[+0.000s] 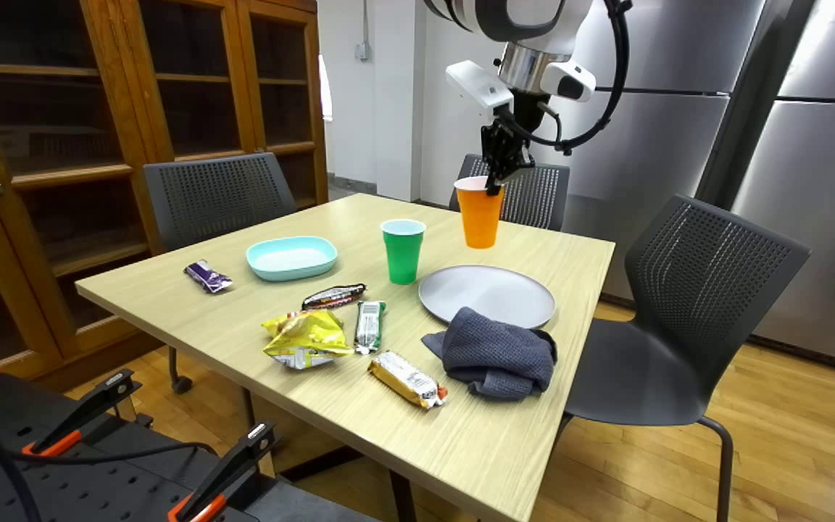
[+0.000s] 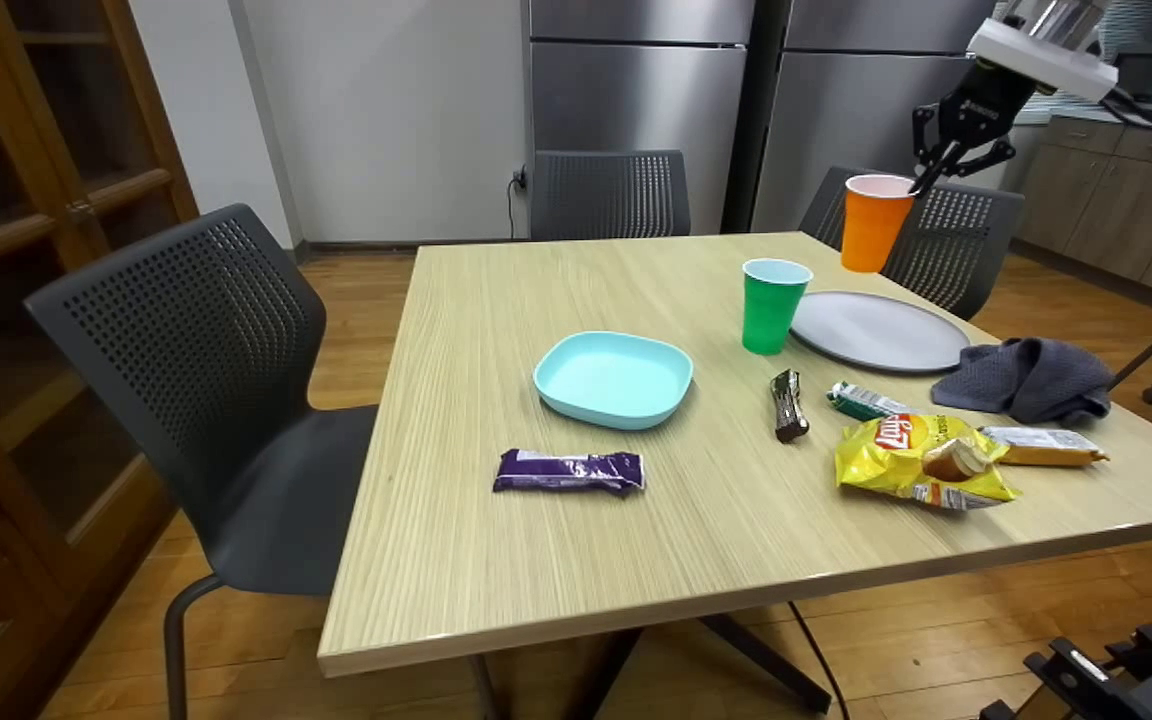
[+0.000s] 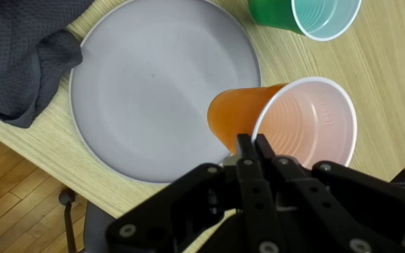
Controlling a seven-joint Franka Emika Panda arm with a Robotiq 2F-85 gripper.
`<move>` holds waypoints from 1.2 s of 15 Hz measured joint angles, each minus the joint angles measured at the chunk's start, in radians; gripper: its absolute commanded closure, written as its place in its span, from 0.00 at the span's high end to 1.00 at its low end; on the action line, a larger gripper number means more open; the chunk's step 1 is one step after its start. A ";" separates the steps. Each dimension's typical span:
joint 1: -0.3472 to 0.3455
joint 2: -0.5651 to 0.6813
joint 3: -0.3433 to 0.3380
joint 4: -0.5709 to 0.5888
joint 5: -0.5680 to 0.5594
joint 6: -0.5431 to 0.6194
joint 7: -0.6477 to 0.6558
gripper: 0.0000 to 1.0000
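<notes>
My gripper (image 3: 253, 138) is shut on the white rim of an orange cup (image 3: 241, 109), one finger inside and one outside. The cup is nearly upright, slightly tilted, and looks empty inside. It also shows in both exterior views (image 1: 480, 217) (image 2: 873, 230), where it appears held above the table near its edge. A round grey plate (image 3: 153, 88) lies on the table beside and partly behind the cup in the wrist view. A green cup (image 3: 272, 14) stands close by, upright in an exterior view (image 1: 403, 257). A dark grey cloth (image 3: 12, 59) lies bunched against the plate's rim.
A light blue dish (image 2: 616, 380) and a purple bar (image 2: 568, 471) lie on the table (image 2: 476, 570). A yellow chip bag (image 1: 306, 337), a dark bar (image 1: 334, 296), a green bar (image 1: 370, 326) and a gold bar (image 1: 406, 378) lie together. Chairs (image 1: 707, 290) surround the table.
</notes>
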 measured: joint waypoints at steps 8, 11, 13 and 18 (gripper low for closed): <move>0.019 0.107 0.023 0.036 -0.003 0.072 0.002 0.01; 0.019 0.133 0.026 0.056 -0.003 0.071 0.013 0.01; 0.018 0.149 0.026 0.070 -0.003 0.071 0.023 0.01; 0.011 0.186 0.030 0.100 -0.003 0.069 0.043 0.01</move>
